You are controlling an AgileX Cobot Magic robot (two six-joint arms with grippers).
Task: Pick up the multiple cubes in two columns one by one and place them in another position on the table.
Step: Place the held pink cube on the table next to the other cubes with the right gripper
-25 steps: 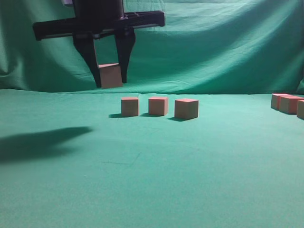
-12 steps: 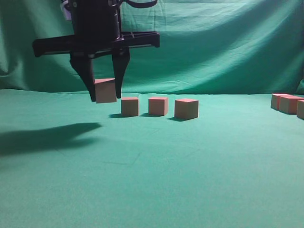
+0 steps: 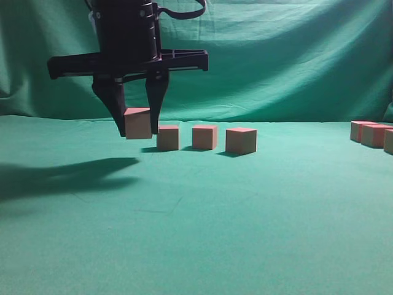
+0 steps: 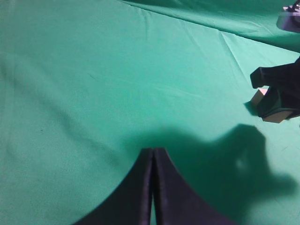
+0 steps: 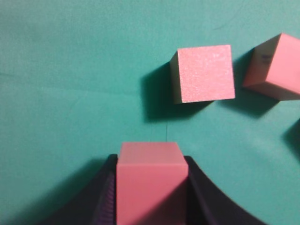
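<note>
Placement step: the right gripper, at upper left of the exterior view, is clamped on one cube held just above the table, at the left end of a row of three set-down cubes. The next move probably calls for lowering it to the cloth beside that row, then releasing. Count: one held cube, three in the row, three more cubes at the right edge; the left gripper is closed and empty.

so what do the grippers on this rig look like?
Both black. The right gripper has two tapered, pointed fingers hanging from a wide horizontal crossbar under a dark cylindrical wrist, with a black cable looping at the top. The left gripper shows matte fingers narrowing to tips.
</note>
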